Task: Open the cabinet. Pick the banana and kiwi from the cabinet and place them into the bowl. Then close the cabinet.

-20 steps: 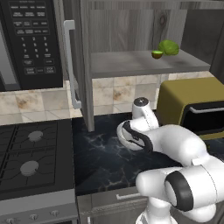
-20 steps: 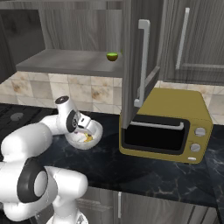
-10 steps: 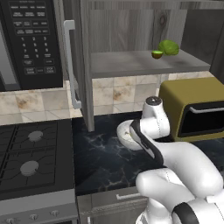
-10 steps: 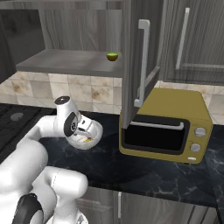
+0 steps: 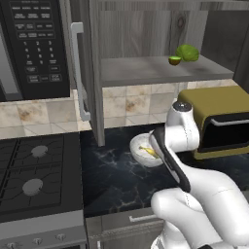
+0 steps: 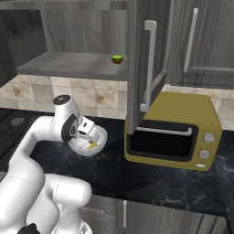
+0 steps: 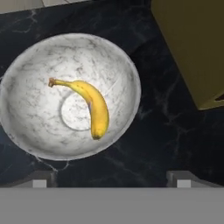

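Observation:
The cabinet stands open, its two doors swung out. On its grey shelf lies the kiwi, also seen as the kiwi from the right. The white marbled bowl sits on the dark counter with the banana lying inside it. My gripper hovers straight above the bowl, open, with nothing between its fingers. From the right, the gripper points down at the bowl.
A larger bright green lumpy fruit lies beside the kiwi. An olive toaster oven stands right of the bowl, under the open right door. A black microwave and a stove are to the left.
The hand has stayed just above the bowl and the wrist has swung right. The banana stays in the bowl; the jaws remain open.

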### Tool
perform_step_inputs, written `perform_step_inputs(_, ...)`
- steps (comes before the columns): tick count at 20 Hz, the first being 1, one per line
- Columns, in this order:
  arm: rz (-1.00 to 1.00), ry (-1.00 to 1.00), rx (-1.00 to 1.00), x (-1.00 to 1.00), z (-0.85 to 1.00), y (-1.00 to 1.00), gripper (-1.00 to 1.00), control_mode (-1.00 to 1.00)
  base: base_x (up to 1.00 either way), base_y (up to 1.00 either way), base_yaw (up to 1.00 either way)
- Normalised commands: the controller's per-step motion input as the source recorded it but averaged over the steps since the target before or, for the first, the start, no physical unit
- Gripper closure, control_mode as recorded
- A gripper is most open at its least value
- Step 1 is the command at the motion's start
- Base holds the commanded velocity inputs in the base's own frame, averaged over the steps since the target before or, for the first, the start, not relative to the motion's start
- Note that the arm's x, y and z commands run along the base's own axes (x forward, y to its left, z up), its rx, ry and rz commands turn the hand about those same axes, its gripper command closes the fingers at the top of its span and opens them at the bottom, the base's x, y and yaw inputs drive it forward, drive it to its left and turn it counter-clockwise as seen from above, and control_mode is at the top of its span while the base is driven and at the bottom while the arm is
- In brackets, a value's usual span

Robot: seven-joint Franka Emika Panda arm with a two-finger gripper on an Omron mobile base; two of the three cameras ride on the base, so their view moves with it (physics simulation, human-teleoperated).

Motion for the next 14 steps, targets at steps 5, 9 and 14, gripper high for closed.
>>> perform_step_inputs(5,0.0,0.01,0.02,-0.31,0.52,0.0,-1.0,-1.0,0.0,0.0,0.0)
perform_step_inputs(9,0.0,0.0,0.0,-0.32,0.49,0.0,-1.0,-1.0,0.0,0.0,0.0)
perform_step_inputs(14,0.0,0.0,0.0,-0.36,0.45,0.0,-1.0,-1.0,0.0,0.0,0.0)
